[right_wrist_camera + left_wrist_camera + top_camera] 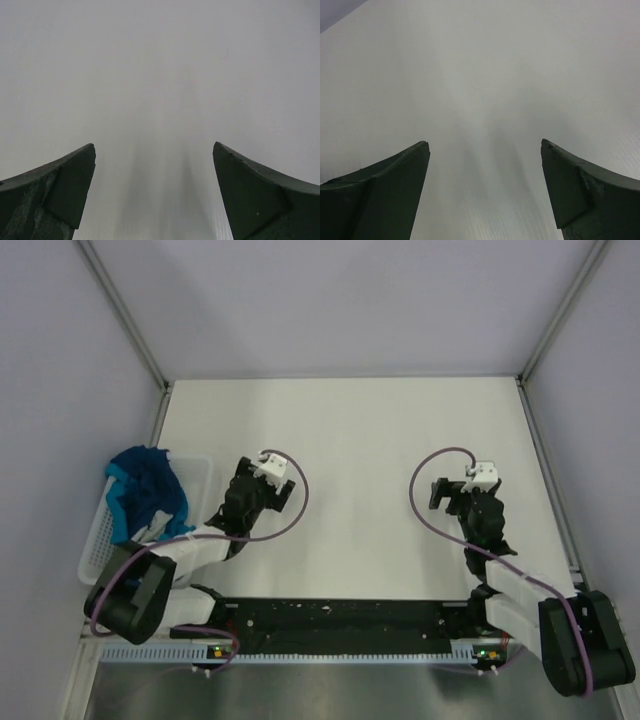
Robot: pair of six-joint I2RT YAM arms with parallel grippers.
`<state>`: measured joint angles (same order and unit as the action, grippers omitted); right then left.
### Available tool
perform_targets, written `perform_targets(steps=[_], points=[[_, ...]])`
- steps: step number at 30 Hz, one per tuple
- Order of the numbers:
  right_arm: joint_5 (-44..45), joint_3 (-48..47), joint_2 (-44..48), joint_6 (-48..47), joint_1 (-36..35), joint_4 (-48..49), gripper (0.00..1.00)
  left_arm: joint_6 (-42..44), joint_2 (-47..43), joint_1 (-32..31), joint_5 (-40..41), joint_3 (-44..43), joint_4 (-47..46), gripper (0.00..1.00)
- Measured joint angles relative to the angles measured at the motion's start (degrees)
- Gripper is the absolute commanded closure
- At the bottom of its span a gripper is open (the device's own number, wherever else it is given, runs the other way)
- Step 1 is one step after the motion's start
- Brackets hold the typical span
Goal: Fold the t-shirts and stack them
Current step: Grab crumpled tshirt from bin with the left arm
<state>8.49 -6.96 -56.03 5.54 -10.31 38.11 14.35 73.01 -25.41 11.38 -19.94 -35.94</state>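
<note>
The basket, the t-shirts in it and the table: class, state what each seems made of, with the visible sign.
The basket: probably hard white plastic, its wall a lattice of small openings. The t-shirts: soft cloth, dark blue and teal, heaped in loose crumpled folds. The table: smooth matte white sheet, material uncertain; no grain, only dull reflections.

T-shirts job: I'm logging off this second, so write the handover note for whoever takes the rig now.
The left end effector is open and empty, over bare table just right of the basket.
The right end effector is open and empty, over the table's right half.
The t-shirts lie crumpled together in the white basket at the table's left edge.
Done: nothing folded or stacked.
Left: take each shirt out, spread it, fold it, then stack them.
</note>
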Motion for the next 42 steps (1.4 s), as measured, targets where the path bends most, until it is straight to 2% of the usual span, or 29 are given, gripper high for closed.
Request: perform_targets(steps=[2, 6, 10, 13, 17, 19, 21, 24, 26, 28, 29, 30, 33, 36, 39, 42], points=[[0.0, -0.3, -0.2, 0.0, 0.0, 0.0, 0.01, 1.9, -0.5, 0.0, -2.1, -3.1, 5.6, 0.10], [0.0, -0.6, -0.4, -0.1, 0.0, 0.0, 0.01, 7.3, -3.3, 0.0, -5.1, -17.5, 26.6, 0.16], [-0.1, -0.6, -0.4, -0.3, 0.0, 0.0, 0.01, 11.5, -3.7, 2.0, 0.0, -37.1, 46.4, 0.27], [-0.1, -0.6, -0.4, -0.4, 0.0, 0.0, 0.01, 14.1, -3.6, 11.6, 4.2, -43.8, 53.1, 0.31], [0.0, -0.6, -0.4, -0.4, 0.0, 0.0, 0.01, 16.0, 1.6, 29.0, 10.1, -44.0, 59.4, 0.30], [0.0, -0.6, -0.5, -0.4, 0.0, 0.0, 0.01, 16.7, 5.6, 35.4, 12.1, -42.5, 61.4, 0.30], [-0.1, -0.6, -0.7, -0.4, 0.0, 0.0, 0.01, 17.3, 8.7, 38.9, 12.7, -41.1, 63.2, 0.30], [-0.1, -0.6, -0.7, -0.4, 0.0, 0.0, 0.01, 17.4, 12.9, 41.9, 11.5, -40.9, 64.2, 0.36], [-0.2, -0.6, -0.7, -0.4, 0.0, 0.0, 0.01, 17.2, 15.6, 42.7, 10.8, -41.6, 64.2, 0.47], [-0.2, -0.6, -0.7, -0.4, 0.0, 0.0, 0.01, 16.7, 19.5, 43.1, 10.6, -43.6, 64.2, 0.67], [-0.2, -0.6, -0.7, -0.5, 0.0, 0.0, 0.01, 16.4, 21.5, 43.2, 10.6, -44.9, 64.1, 0.88], [-0.2, -0.6, -0.7, -0.5, 0.0, 0.0, 0.01, 16.2, 23.5, 43.3, 10.8, -46.0, 63.9, 1.00], [-0.3, -0.6, -0.7, -0.5, 0.0, 0.0, 0.01, 15.3, 25.9, 43.6, 11.1, -46.9, 63.4, 1.00], [-0.4, -0.6, -0.7, -0.5, 0.0, 0.0, 0.01, 14.9, 24.6, 43.6, 11.4, -46.9, 63.8, 1.00], [-0.6, -0.6, -0.7, -0.5, 0.0, 0.0, 0.01, 14.9, 19.2, 43.6, 12.1, -46.9, 64.3, 1.00], [-0.8, -0.6, -0.7, -0.6, 0.0, 0.0, 0.01, 15.8, 9.6, 43.6, 11.8, -48.9, 65.1, 1.00]])
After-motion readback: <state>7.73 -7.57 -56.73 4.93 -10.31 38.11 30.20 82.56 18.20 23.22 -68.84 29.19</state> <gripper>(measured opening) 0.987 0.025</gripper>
